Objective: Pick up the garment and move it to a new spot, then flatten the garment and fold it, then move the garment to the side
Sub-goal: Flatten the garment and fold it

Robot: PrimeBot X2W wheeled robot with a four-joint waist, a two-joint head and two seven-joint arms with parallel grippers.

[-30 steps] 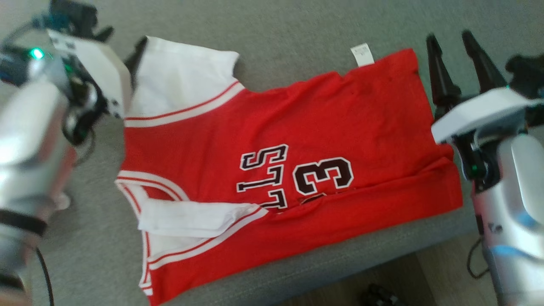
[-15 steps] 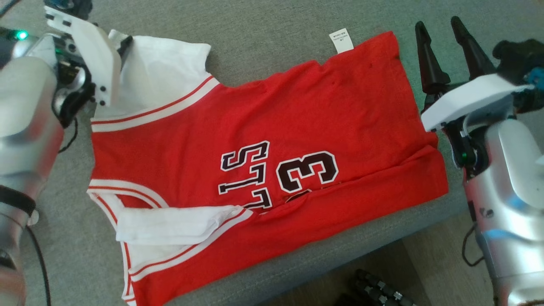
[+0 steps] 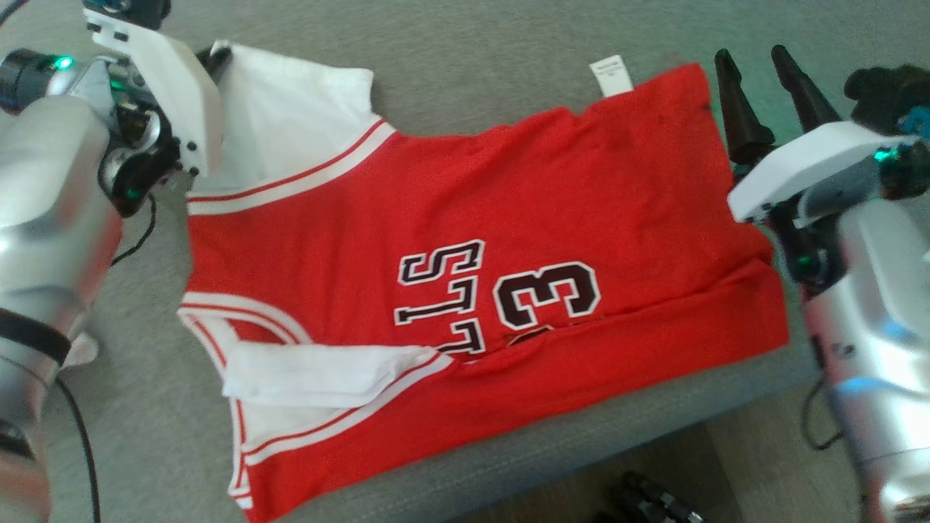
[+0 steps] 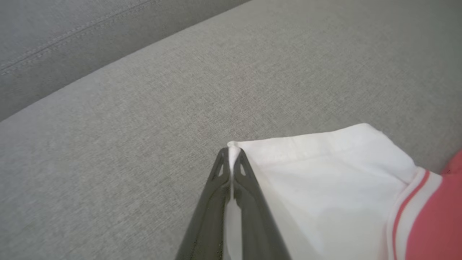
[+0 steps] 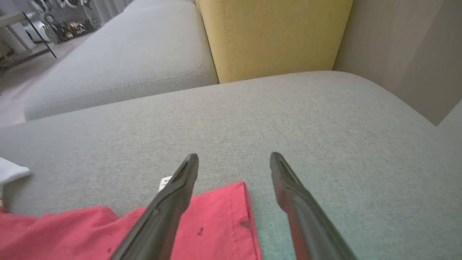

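The garment, a red jersey with white sleeves and black-and-white lettering, lies spread on the grey sofa seat. My left gripper is at the far left corner of the jersey. In the left wrist view, the left gripper is shut on the corner of the white sleeve, with cloth pinched between the fingertips. My right gripper stands open at the jersey's far right corner. In the right wrist view, the red hem corner lies between the right gripper fingers, untouched by the tips.
A white label sticks out of the jersey's far edge. The seat's front edge runs close below the jersey, with wooden floor and a dark object beyond. A yellow cushion and another grey seat stand behind.
The left gripper has shut on the white sleeve corner; one second ago its fingers stood apart. The head camera shifted slightly. The right gripper stays open at the hem corner.
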